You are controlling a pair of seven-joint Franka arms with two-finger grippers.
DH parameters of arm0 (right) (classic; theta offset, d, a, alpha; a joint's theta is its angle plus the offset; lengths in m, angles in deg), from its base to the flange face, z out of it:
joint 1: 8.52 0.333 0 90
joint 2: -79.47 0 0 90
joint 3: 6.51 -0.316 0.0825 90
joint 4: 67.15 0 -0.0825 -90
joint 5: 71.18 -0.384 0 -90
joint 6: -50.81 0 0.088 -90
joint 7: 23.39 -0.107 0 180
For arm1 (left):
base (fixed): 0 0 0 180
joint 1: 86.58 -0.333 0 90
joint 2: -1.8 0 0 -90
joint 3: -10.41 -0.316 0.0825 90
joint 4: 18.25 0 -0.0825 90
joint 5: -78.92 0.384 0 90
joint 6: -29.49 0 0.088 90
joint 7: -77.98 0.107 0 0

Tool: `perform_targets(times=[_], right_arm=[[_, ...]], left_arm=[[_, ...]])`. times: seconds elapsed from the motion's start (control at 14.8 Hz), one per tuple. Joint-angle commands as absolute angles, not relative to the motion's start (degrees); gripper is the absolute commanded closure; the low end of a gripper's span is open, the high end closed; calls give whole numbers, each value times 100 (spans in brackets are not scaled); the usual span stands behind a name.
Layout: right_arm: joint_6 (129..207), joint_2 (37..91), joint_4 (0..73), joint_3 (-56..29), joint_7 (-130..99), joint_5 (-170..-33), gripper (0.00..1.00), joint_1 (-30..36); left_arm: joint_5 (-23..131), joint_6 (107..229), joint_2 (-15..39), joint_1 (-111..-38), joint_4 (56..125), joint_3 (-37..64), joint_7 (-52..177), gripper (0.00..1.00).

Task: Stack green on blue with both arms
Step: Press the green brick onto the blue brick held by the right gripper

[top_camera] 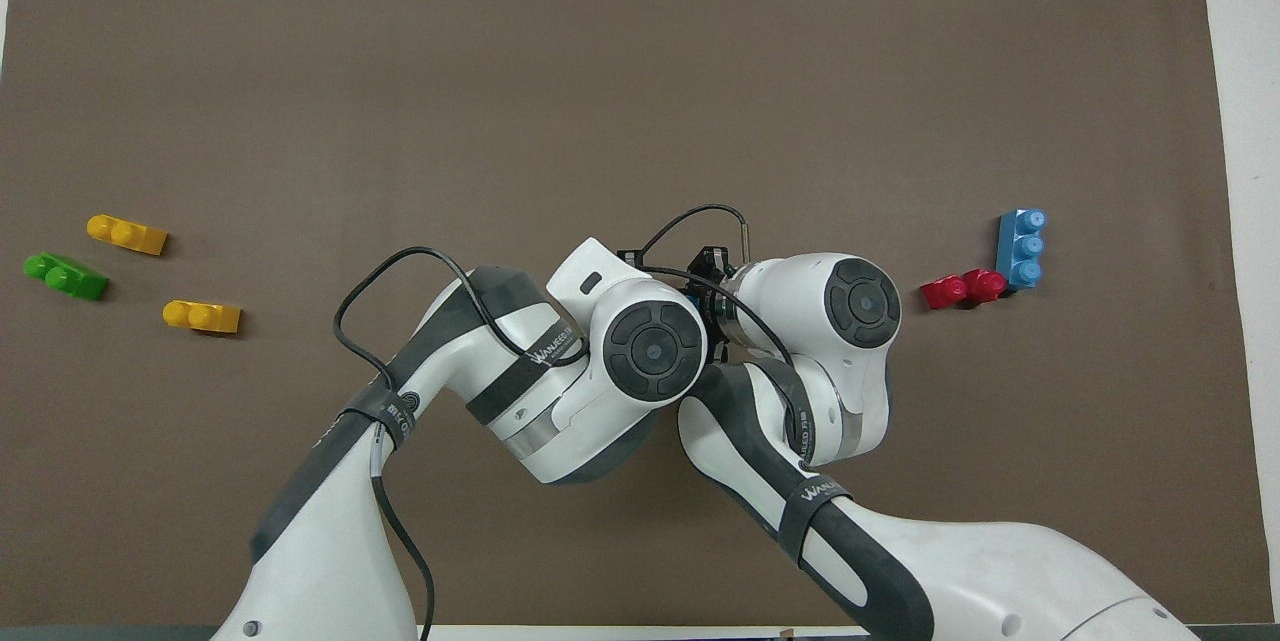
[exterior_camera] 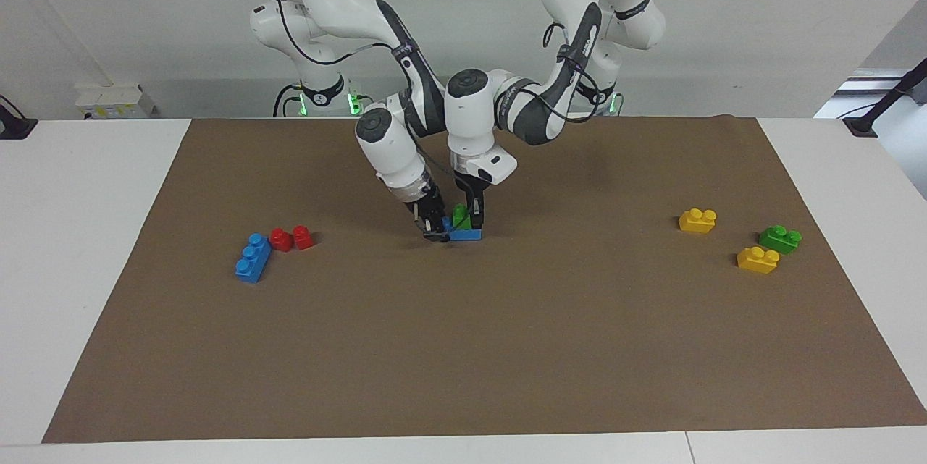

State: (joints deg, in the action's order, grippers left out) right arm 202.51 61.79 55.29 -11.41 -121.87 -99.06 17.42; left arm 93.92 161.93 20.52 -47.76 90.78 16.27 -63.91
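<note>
The green brick (exterior_camera: 459, 216) sits on the blue brick (exterior_camera: 466, 234) mid-mat on the bench, the left gripper (exterior_camera: 476, 220) closed on green, the right gripper (exterior_camera: 435, 230) closed on blue; pressed off-square, the studs might not seat, and releasing could tip green off

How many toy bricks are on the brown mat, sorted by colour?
Blue: 2, one between the grippers, one loose
Green: 2, one on that blue brick, one loose
Yellow: 2
Red: 2
Total: 8
</note>
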Motion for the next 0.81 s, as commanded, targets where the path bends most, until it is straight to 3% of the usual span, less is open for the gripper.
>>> perform_targets(times=[0.0,0.07,0.2,0.27,0.41,0.54,0.74], right_arm=[[20523,6040,5686,-1152,-12025,-9992,100,1740],[20514,6040,5686,-1152,-12025,-9992,100,1740],[20506,6040,5678,-1152,-12025,-9992,100,1732],[20497,6040,5678,-1152,-12025,-9992,93,1723],[20471,6040,5678,-1152,-12025,-9992,49,1723],[20444,6040,5660,-1152,-12042,-9992,27,1688],[20444,6040,5660,-1152,-12042,-9992,21,1679]], left_arm=[[9658,16247,2166,-4703,9021,1524,-6511,100],[9780,16247,2166,-4703,9021,1533,-6441,1],[9826,16265,2096,-4737,9021,1542,-6370,0],[9817,16256,2043,-4755,9029,1542,-6361,0],[9808,16203,1912,-4764,9073,1542,-6353,0],[9808,16151,1754,-4860,9100,1542,-6300,0],[9799,15827,1394,-4931,9170,1533,-6098,0]])
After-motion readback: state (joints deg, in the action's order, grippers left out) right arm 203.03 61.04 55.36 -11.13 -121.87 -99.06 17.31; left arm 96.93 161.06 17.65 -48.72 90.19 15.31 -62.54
